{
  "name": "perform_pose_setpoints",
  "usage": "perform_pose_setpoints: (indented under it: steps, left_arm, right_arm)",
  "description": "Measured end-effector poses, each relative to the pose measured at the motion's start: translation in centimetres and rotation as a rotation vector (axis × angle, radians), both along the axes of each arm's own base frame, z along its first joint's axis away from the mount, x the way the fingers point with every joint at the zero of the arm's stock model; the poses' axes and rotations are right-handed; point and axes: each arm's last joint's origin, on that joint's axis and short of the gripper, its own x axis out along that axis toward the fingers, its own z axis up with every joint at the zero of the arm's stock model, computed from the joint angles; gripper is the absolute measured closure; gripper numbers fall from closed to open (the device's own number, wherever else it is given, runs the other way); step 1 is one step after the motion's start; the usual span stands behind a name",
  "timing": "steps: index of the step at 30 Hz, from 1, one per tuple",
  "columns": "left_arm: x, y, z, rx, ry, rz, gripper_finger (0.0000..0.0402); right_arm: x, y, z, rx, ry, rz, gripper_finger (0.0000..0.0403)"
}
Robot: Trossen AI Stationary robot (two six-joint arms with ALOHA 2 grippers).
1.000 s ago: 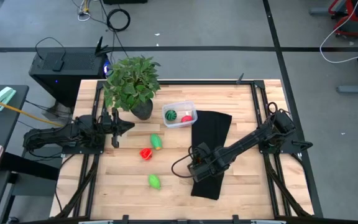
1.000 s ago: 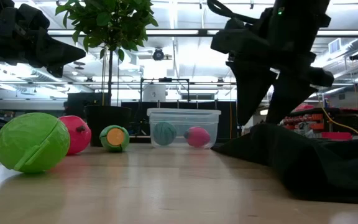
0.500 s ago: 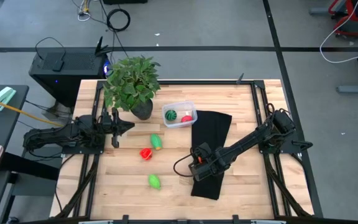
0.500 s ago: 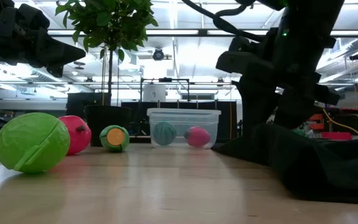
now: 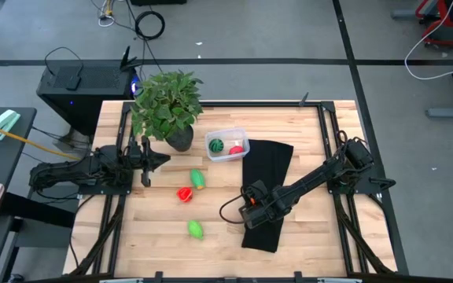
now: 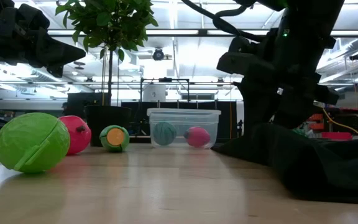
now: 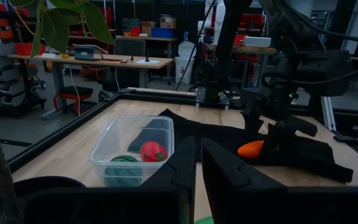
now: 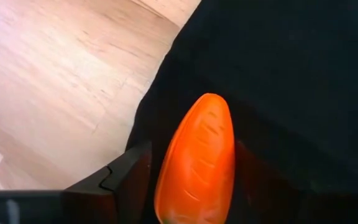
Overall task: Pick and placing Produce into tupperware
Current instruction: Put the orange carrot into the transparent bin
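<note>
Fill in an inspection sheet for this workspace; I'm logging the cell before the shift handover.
Surface: wooden table inside a black frame.
Job's things: tub holds a dark green piece and a red piece; on the wood lie a green piece, a red piece and a green piece; carrot between the right gripper's fingers.
Clutter: black cloth; potted plant beside the tub.
Grippers: right gripper low over the cloth, around the carrot; left gripper waits near the plant pot.
Cables: black loop by the right gripper; more on the floor.
Surroundings: black box off the table; workshop benches behind.
</note>
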Motion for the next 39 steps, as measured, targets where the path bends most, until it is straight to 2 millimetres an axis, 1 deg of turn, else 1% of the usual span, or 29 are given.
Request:
perform_pose_setpoints:
  steps: [5, 9, 13, 19, 25, 28, 39]
  left_arm:
    - [0.0, 0.0, 0.0, 0.0, 0.0, 0.0, 0.0365]
    - [0.0, 0.0, 0.0, 0.0, 0.0, 0.0, 0.0361]
    - [0.0, 0.0, 0.0, 0.0, 0.0, 0.0, 0.0365]
    - [0.0, 0.0, 0.0, 0.0, 0.0, 0.0, 0.0372]
    - [0.0, 0.0, 0.0, 0.0, 0.0, 0.0, 0.0366]
    - [0.0, 0.0, 0.0, 0.0, 0.0, 0.0, 0.0362]
    - [0.0, 0.0, 0.0, 0.0, 0.0, 0.0, 0.037]
  right_arm:
    - [-0.1, 0.0, -0.1, 0.015, 0.007, 0.002, 0.0176]
    - [-0.9, -0.3, -1.1, 0.012, 0.043, -0.02, 0.0178]
    - [-1.3, -0.5, -1.8, 0.011, 0.035, -0.028, 0.0179]
    - [-1.2, -0.4, -1.7, 0.009, 0.031, -0.014, 0.0185]
    - [-0.9, -0.4, -1.6, 0.002, 0.018, 0.003, 0.0214]
    - [-0.9, -0.4, -1.6, -0.005, 0.018, 0.004, 0.0223]
    - [-0.9, -0.5, -1.5, -0.023, 0.033, 0.047, 0.0218]
